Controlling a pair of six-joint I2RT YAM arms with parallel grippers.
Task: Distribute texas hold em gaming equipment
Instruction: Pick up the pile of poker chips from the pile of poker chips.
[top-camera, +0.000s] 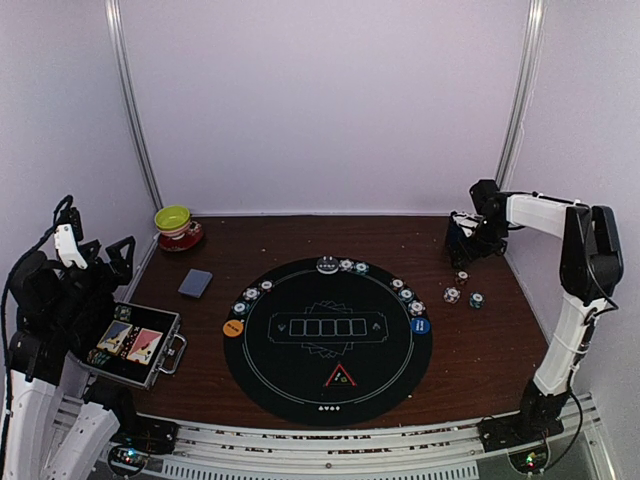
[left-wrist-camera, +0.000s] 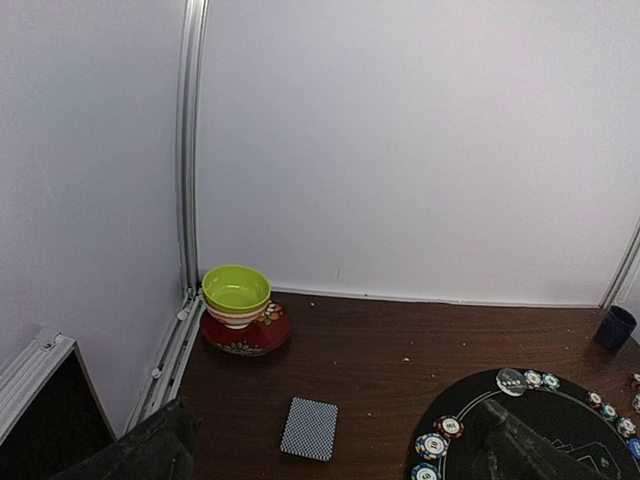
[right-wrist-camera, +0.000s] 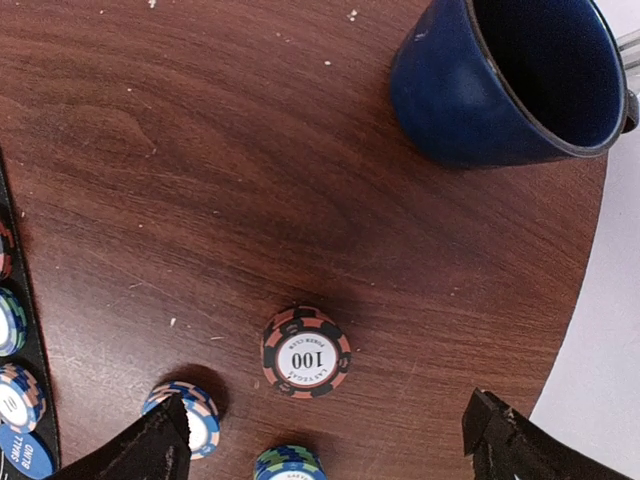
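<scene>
A round black poker mat (top-camera: 330, 395) lies mid-table with striped chips (top-camera: 346, 265) along its far rim. It also bears an orange button (top-camera: 233, 327), a blue button (top-camera: 420, 325) and a red triangle marker (top-camera: 340, 376). A grey-blue deck (top-camera: 195, 283) lies left of the mat, seen as the deck (left-wrist-camera: 309, 428) in the left wrist view. My left gripper (left-wrist-camera: 335, 410) hangs open and raised at the left edge. My right gripper (right-wrist-camera: 326, 420) is open above loose chips: a black-and-orange 100 chip (right-wrist-camera: 306, 352), a blue chip (right-wrist-camera: 195, 418) and a green-blue one (right-wrist-camera: 290, 465).
A dark blue mug (right-wrist-camera: 510, 80) stands just beyond the loose chips at the far right. A yellow-green bowl (top-camera: 173, 218) on a red saucer (top-camera: 182, 238) sits at the back left. An open metal case (top-camera: 135, 345) rests at the left near edge.
</scene>
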